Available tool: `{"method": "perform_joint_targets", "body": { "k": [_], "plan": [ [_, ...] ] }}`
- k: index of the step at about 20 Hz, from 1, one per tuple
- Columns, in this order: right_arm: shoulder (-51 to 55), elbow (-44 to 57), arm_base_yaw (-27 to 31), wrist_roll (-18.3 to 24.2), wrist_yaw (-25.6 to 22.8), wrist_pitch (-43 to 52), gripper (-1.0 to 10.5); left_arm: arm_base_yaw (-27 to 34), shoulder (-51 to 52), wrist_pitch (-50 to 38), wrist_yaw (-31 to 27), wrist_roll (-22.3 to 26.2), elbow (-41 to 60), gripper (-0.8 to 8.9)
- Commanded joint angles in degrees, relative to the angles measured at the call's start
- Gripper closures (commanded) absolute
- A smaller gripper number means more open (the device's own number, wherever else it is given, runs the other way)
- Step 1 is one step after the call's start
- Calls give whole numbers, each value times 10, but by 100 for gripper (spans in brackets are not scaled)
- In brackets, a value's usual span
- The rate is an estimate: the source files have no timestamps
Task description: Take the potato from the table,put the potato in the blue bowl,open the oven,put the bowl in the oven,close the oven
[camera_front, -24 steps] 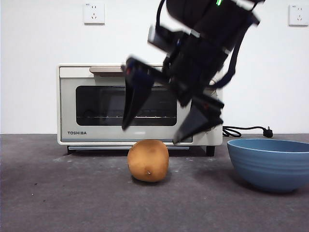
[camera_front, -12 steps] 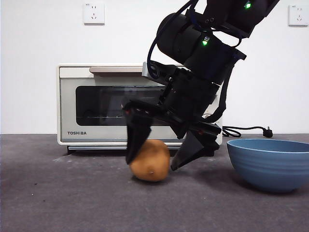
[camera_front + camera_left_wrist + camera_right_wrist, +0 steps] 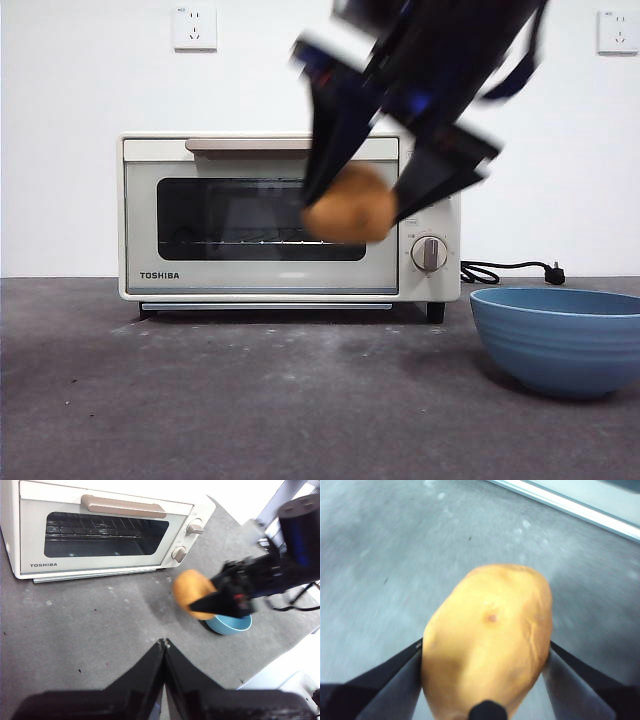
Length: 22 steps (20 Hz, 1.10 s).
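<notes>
The tan-orange potato (image 3: 352, 205) hangs in the air in front of the oven (image 3: 200, 215), with my right gripper (image 3: 375, 190) shut on it. In the right wrist view the potato (image 3: 490, 640) fills the space between the two jaws, high above the table (image 3: 395, 555). The blue bowl (image 3: 560, 338) stands on the table at the right, below and to the right of the potato. The left wrist view shows the potato (image 3: 192, 592) held over the table near the bowl (image 3: 231, 625). My left gripper (image 3: 163, 642) is shut, empty, and hovers apart above the table (image 3: 90, 630). The oven door (image 3: 100, 535) is closed.
A black power cord (image 3: 510, 270) lies behind the bowl beside the oven. Two wall sockets (image 3: 194, 27) sit on the white wall. The oven knobs (image 3: 428, 253) are at its right side.
The right gripper closed around the potato on the table and lifted it up and a little to the right, now level with the oven door.
</notes>
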State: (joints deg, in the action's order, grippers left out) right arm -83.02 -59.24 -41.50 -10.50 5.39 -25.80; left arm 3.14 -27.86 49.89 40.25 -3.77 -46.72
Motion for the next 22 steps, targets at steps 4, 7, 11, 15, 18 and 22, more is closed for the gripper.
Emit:
{"method": "perform_joint_targets", "body": {
  "k": [4,7,11,15,18,22],
  "plan": [
    [98,-1,43,51,-80,-149,963,-2,1,-1,2,10,1,822],
    [98,7,91,70,-79,-183,964,-2,1,-1,2,10,1,822],
    [86,73,135,70,-67,-122,964,-2,1,-1,2,10,1,822],
    [51,129,148,64,-38,-49,963,-2,1,-1,2,11,1,822],
    [19,132,148,63,-38,-30,963,-2,1,-1,2,10,1,821],
    [-3,132,148,63,-40,-31,903,-2,1,-1,2,10,1,821]
  ]
}}
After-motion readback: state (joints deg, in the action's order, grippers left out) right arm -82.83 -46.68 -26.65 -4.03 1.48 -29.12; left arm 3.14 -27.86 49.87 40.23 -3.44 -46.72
